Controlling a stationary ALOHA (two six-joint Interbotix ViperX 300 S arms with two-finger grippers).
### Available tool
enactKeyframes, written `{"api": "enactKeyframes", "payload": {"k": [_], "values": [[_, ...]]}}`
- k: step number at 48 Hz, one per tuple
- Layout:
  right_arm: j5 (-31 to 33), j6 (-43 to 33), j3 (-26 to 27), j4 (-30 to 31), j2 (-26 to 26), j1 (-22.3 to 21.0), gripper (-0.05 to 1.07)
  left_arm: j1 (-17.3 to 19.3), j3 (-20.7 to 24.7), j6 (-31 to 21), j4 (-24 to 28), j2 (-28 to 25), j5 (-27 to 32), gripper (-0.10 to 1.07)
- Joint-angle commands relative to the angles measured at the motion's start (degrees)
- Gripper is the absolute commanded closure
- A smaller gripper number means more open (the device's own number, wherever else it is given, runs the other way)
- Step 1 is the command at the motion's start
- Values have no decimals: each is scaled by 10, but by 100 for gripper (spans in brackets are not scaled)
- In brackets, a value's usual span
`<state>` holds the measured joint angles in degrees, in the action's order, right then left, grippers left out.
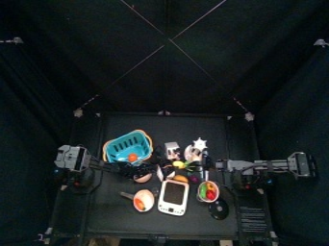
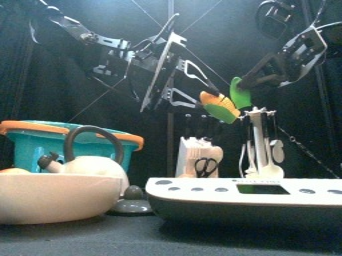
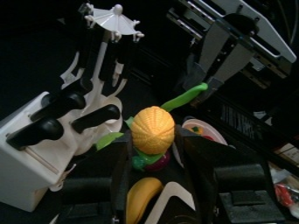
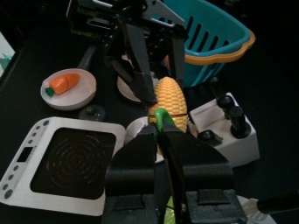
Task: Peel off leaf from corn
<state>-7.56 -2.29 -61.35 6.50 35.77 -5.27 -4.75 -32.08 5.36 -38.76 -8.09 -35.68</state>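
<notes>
Yellow corn [image 2: 217,105] — one cob — clamped in left gripper [image 3: 149,166]; right gripper [image 4: 163,129] pinches one leaf [image 2: 238,93].

No legible text, label, brand, number or sign found in any view. The white induction cooktop shows a row of small buttons and a display window on its front face, but any markings there are too small to read.

Corn [image 3: 152,129] base hidden behind left gripper [image 3: 158,188] jaws in left wrist view. Leaf [image 4: 156,117] mostly covered by right gripper [image 4: 162,131] jaws. Top view: cob visible as a small yellow shape between the grippers.
</notes>
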Motion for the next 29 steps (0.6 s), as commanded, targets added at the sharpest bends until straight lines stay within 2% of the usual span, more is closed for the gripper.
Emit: {"api": "enactKeyframes", "payload": {"k": [1,23,29], "values": [[-1,0,5,-1,8,0,91,1,4,1,2,17,-3,35],[12,0,-8,-8,31,0,91,1,-14,1,2,29,-5,35],[38,-1,-13,-19,37,4,91,1,-16,0,2,30,-5,35]]}}
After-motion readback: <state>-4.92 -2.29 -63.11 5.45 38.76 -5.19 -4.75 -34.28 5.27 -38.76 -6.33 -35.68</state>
